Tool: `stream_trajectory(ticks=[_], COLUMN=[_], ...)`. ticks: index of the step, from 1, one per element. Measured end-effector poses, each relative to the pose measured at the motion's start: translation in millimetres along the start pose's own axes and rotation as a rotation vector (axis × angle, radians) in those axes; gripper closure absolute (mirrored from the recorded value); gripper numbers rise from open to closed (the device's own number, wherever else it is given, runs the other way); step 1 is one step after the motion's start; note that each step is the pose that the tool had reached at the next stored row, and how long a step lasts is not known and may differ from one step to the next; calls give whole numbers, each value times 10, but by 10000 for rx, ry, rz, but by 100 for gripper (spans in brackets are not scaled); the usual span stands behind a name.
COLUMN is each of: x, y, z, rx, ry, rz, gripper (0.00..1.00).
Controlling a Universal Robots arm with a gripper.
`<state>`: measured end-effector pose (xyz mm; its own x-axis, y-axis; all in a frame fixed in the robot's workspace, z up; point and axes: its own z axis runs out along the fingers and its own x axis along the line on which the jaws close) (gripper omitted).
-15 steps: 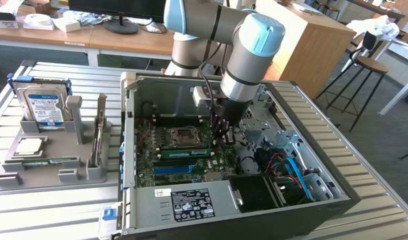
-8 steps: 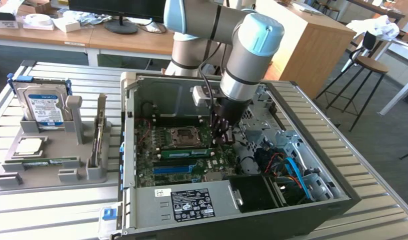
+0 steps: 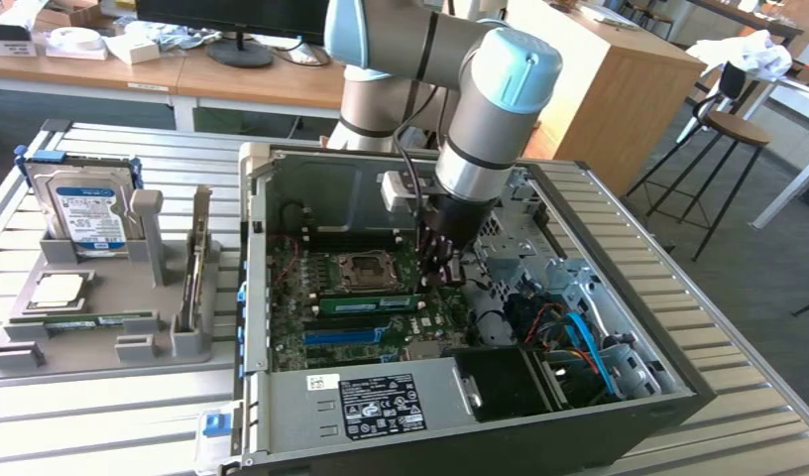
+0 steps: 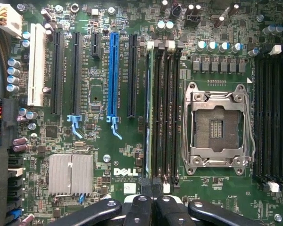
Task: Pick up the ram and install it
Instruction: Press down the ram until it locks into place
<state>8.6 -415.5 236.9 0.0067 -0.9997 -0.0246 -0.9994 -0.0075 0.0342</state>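
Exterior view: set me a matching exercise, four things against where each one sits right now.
Things:
1. ram
2. hard drive
3. pincer
4. stool

Places:
A. upright in the grey holder at the exterior view's left
B. on the floor at the exterior view's right
C. on edge in a motherboard slot beside the CPU socket
D. at the end of the arm, reaching down into the open computer case

Pairs: 1-C, 2-A, 3-D, 4-B

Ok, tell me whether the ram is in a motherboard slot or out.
In. The ram stands on edge in the slot beside the CPU socket; whether it is fully latched, cannot tell.
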Motion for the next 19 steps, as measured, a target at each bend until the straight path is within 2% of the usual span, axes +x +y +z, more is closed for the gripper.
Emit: stream_trajectory(ticks=[19], x=[-20], y=[-2], z=[33], rx=[1], ry=[-2], rz=[-1], gripper=[90])
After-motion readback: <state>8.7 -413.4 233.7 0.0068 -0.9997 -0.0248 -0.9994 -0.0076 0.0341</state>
